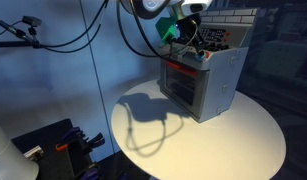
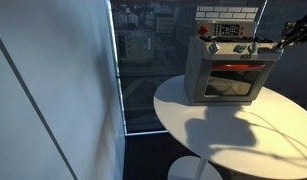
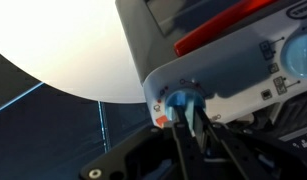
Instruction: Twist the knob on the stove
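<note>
The stove (image 2: 228, 75) is a small grey toy oven with a red-handled glass door, a row of pale blue knobs (image 2: 233, 47) and a brick-patterned back panel. It stands on a round white table (image 2: 243, 135) and shows in both exterior views (image 1: 218, 85). My gripper (image 3: 186, 118) (image 1: 181, 40) reaches the stove's front (image 2: 265, 43) from the side, under the arm. In the wrist view its two dark fingers sit on either side of an end knob (image 3: 181, 98) and are shut on it. The stove body (image 3: 223, 50) fills the upper right of that view.
The table (image 1: 193, 140) has bare surface in front of the stove, with the arm's shadow on it. A dark window (image 2: 143, 50) stands behind, a pale wall panel (image 2: 43, 90) to one side. Black equipment (image 1: 53, 145) sits low beside the table.
</note>
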Motion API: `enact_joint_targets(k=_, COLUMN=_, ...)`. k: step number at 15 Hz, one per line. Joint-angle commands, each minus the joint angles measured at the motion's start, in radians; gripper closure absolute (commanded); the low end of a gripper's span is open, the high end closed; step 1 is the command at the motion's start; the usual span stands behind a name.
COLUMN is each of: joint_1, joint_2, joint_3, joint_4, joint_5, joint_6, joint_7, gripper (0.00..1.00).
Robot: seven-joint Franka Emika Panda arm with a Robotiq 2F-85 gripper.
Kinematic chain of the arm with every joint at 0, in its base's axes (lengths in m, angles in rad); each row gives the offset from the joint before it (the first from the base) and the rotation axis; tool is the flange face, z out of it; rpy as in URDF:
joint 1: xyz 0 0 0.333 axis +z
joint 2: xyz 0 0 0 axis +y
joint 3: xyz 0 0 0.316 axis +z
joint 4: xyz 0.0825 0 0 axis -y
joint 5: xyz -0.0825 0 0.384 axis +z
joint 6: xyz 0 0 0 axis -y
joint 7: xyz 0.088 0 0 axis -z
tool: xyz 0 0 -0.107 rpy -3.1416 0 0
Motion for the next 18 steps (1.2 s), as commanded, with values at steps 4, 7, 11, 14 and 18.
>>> enact_joint_targets(k=4, joint_1=0.001, joint_2=-0.01, joint_3=-0.013, joint_4=0.009, joint_5=-0.026, joint_6=-0.017, joint_7=-0.02, gripper=0.94)
enact_joint_targets(k=7, joint_1=0.003, joint_2=-0.02, joint_3=-0.019, joint_4=0.003, joint_5=-0.067, joint_6=-0.027, joint_7=-0.018, gripper=0.94)
enact_joint_targets(k=11, joint_1=0.0, joint_2=-0.033, joint_3=-0.02, joint_4=-0.005, joint_5=-0.164, joint_6=-0.046, joint_7=-0.004, gripper=0.94)
enact_joint_targets(k=14, joint_1=-0.001, joint_2=-0.042, joint_3=-0.022, joint_4=-0.007, joint_5=-0.247, joint_6=-0.064, joint_7=0.0, gripper=0.94)
enact_joint_targets(k=18, joint_1=-0.002, joint_2=-0.05, joint_3=-0.023, joint_4=-0.008, joint_5=-0.339, joint_6=-0.081, joint_7=-0.002, gripper=0.94)
